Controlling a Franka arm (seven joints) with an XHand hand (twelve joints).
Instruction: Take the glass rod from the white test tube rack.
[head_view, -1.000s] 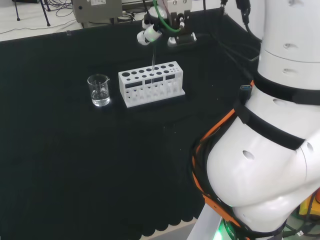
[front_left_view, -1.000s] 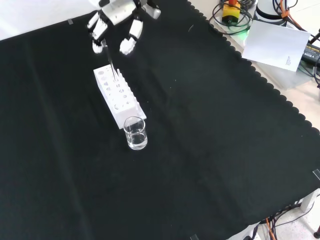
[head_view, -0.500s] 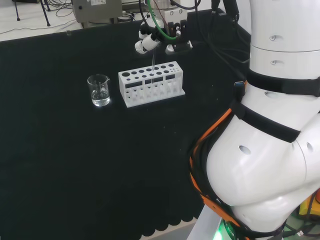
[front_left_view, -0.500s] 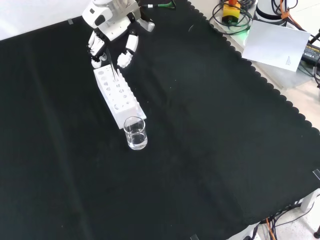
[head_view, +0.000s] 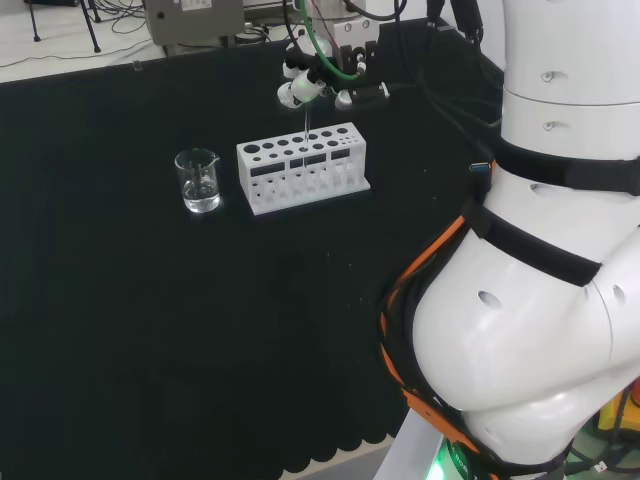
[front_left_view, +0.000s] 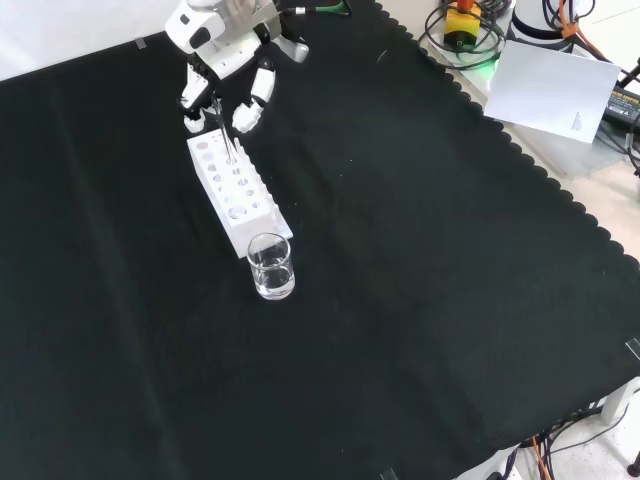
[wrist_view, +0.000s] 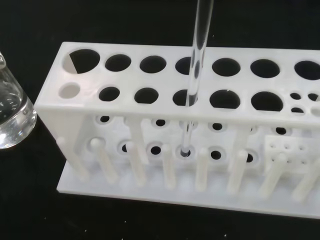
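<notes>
— Where's the rod (wrist_view: 192, 85)?
— I see it upright in a front-row hole of the rack (wrist_view: 165, 145), tip at the base.
— And the hand (front_left_view: 222, 60)?
— Above the rack, fingers still apart at the rod's top.

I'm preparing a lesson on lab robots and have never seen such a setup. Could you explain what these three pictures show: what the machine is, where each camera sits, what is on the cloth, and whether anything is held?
The big white shapes are links of one robot arm. At its end sits a black and white hand with fingers and a thumb.

The head view looks over the arm from behind. The front view looks down from the opposite side. The wrist view is taken close up from beside the hand.

On the black cloth stand a white test tube rack and, beside it, a clear glass beaker with some clear liquid.

A thin glass rod stands upright in one rack hole. The hand's fingertips are at its upper end, but they do not pinch it yet.
</notes>
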